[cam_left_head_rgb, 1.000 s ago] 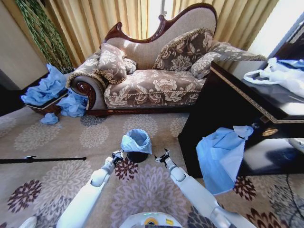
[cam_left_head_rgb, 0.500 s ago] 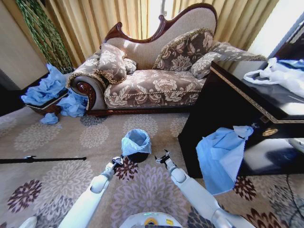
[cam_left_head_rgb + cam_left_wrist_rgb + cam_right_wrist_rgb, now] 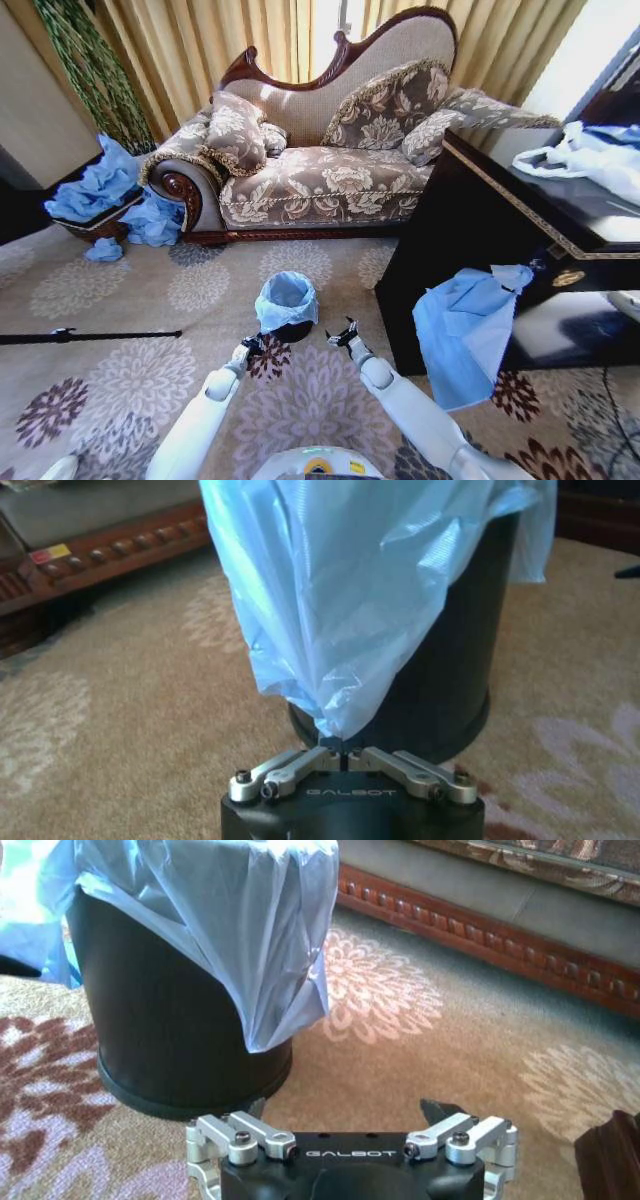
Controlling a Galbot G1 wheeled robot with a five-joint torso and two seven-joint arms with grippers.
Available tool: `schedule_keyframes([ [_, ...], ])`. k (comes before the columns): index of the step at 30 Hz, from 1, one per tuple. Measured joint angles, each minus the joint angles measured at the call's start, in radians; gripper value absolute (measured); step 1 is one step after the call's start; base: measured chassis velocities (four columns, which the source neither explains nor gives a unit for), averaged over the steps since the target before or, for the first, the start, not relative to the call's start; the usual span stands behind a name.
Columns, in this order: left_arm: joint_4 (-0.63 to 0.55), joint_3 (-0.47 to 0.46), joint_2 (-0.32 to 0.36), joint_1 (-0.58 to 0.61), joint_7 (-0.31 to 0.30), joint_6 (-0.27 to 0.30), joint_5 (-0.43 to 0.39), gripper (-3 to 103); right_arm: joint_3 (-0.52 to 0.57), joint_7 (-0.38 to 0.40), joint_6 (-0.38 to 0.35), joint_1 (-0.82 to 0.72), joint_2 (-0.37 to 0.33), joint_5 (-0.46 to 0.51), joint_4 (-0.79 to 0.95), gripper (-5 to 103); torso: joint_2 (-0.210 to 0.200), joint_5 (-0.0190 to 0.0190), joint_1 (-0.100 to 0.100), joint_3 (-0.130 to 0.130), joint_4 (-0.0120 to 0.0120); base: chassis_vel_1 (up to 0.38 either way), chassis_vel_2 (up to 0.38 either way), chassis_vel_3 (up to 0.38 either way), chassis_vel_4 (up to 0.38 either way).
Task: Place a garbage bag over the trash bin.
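Note:
The black trash bin point(image 3: 289, 331) stands on the carpet just ahead of me, with the light-blue garbage bag point(image 3: 287, 298) draped over its rim. In the left wrist view the garbage bag point(image 3: 350, 592) hangs far down the side of the trash bin point(image 3: 450, 667), and my left gripper point(image 3: 341, 754) is shut on the bag's lowest tip near the bin's base. That left gripper point(image 3: 253, 347) sits low at the bin's left side. On the bin's right, my right gripper point(image 3: 343, 335) is open and holds nothing. Its view shows the right gripper point(image 3: 345, 1111) apart from the trash bin point(image 3: 170, 1035) and the hanging garbage bag point(image 3: 240, 922).
A patterned sofa point(image 3: 320, 170) stands behind the bin. A wicker basket point(image 3: 95, 225) with a bunch of blue bags is at the far left. A black cabinet point(image 3: 470, 240) on the right carries a white plastic bag point(image 3: 590, 155) and a hanging blue bag point(image 3: 465, 330). A black rod point(image 3: 90, 336) lies on the carpet.
My left gripper has moved down and slightly toward the bin's base, drawing the bag's edge lower along the bin's side. The right arm has stayed still.

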Motion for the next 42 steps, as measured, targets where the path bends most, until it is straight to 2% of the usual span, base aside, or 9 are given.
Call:
schedule_keyframes([
  [10, -0.012, -0.010, 0.009, 0.015, 0.038, 0.033, 0.037, 0, -0.005, 0.009, -0.009, 0.002, -0.001, 0.012, 0.019, 100, 0.000, 0.0001, 0.000, 0.000, 0.0001, 0.000, 0.000, 0.000, 0.000],
  [17, -0.108, -0.014, 0.017, 0.064, -0.031, 0.056, -0.023, -1, -0.004, 0.031, -0.030, -0.007, -0.022, 0.044, 0.072, 100, 0.000, 0.0000, 0.000, 0.000, 0.0001, 0.000, 0.000, 0.000, 0.000],
  [22, -0.247, -0.031, 0.042, 0.147, -0.044, 0.054, -0.097, 26, -0.003, 0.044, -0.052, -0.057, -0.076, 0.087, 0.166, 100, 0.000, 0.0000, 0.000, 0.000, 0.0000, 0.000, 0.000, 0.000, 0.000],
  [24, -0.262, -0.034, 0.045, 0.158, -0.043, 0.053, -0.102, 26, -0.002, 0.046, -0.054, -0.065, -0.082, 0.091, 0.177, 100, 0.000, 0.0001, 0.000, 0.000, 0.0000, 0.000, 0.000, 0.000, 0.000],
  [29, -0.325, -0.068, 0.058, 0.229, -0.028, 0.029, -0.110, 42, 0.018, 0.055, -0.062, -0.130, -0.123, 0.112, 0.265, 100, 0.000, 0.0001, 0.000, 0.000, 0.0000, 0.000, 0.000, 0.000, 0.000],
  [31, -0.354, -0.094, 0.059, 0.262, -0.026, 0.021, -0.116, 58, 0.039, 0.055, -0.068, -0.165, -0.149, 0.124, 0.331, 100, 0.000, 0.0001, 0.000, 0.000, 0.0000, 0.000, 0.000, 0.000, 0.000],
  [33, -0.365, -0.102, 0.059, 0.270, -0.026, 0.021, -0.123, 58, 0.046, 0.057, -0.073, -0.173, -0.157, 0.131, 0.352, 100, 0.000, 0.0001, 0.000, 0.000, -0.0001, 0.000, 0.000, 0.000, 0.000],
  [37, -0.476, -0.153, 0.057, 0.328, -0.032, 0.079, -0.221, 80, 0.083, 0.077, -0.111, -0.195, -0.193, 0.197, 0.473, 100, 0.000, 0.0001, 0.000, 0.000, 0.0000, 0.000, 0.000, 0.000, 0.000],
  [42, -0.609, -0.191, 0.057, 0.367, -0.069, 0.175, -0.352, 90, 0.099, 0.094, -0.171, -0.180, -0.217, 0.293, 0.570, 100, 0.000, 0.0001, 0.000, 0.000, -0.0001, 0.000, 0.000, 0.000, 0.000],
])
